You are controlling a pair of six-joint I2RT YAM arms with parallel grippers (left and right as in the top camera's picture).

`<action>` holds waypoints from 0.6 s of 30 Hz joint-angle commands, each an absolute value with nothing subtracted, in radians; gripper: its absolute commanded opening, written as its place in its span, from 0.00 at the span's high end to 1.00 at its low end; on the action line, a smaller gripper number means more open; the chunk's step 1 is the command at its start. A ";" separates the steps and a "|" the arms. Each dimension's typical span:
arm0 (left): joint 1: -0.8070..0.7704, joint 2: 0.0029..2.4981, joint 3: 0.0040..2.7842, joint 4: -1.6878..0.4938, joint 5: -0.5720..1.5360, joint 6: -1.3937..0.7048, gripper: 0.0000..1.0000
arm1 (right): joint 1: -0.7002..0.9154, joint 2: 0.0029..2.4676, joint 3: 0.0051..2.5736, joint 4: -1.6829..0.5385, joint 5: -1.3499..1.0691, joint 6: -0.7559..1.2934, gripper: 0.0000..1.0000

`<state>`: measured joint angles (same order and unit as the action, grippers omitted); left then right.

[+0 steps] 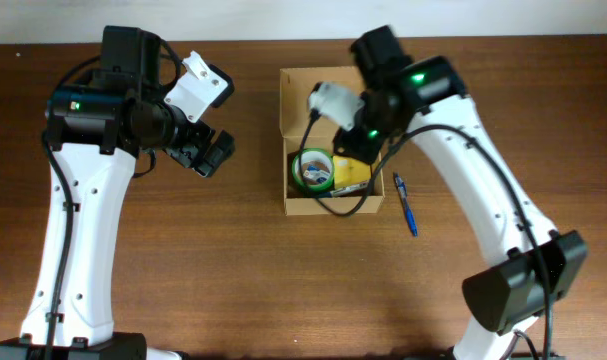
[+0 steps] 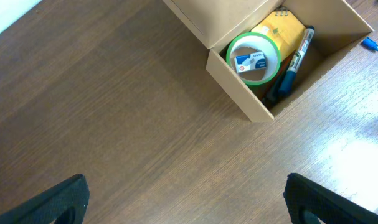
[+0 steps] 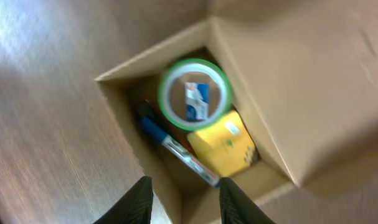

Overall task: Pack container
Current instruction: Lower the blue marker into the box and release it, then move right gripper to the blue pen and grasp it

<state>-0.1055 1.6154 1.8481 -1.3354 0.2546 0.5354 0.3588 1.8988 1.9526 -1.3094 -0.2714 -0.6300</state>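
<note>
The container, a tan cardboard box [image 1: 333,207], stands mid-table with its flap lid [image 1: 308,95] open at the back. Inside lie a green tape roll [image 1: 311,170], a yellow pack [image 1: 351,176] and a blue-capped marker [image 3: 176,148]. The box also shows in the left wrist view [image 2: 238,90] and the right wrist view [image 3: 123,118]. My right gripper [image 3: 185,202] is open and empty, hovering over the box's edge; in the overhead view [image 1: 371,150] it is above the box's right side. My left gripper [image 2: 189,199] is wide open and empty, over bare table left of the box [image 1: 208,150].
A blue pen [image 1: 405,203] lies on the wooden table just right of the box; it shows in the left wrist view [image 2: 369,43]. A black cable of the right arm hangs over the box's front. A white wall runs along the table's far edge.
</note>
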 commanded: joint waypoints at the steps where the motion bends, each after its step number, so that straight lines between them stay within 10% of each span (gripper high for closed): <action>1: -0.104 1.590 1.868 -1.333 0.266 0.555 0.00 | 0.252 1.878 1.965 -1.334 -0.316 -0.552 0.64; 18: -0.104 1.590 1.868 -1.332 0.266 0.555 0.00 | -0.014 1.879 1.417 -0.968 -0.357 -0.310 0.64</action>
<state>-0.1055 1.6154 1.8488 -1.3346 0.2550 0.5354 -0.0116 1.8950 1.4540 -0.9810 -0.3424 -0.3393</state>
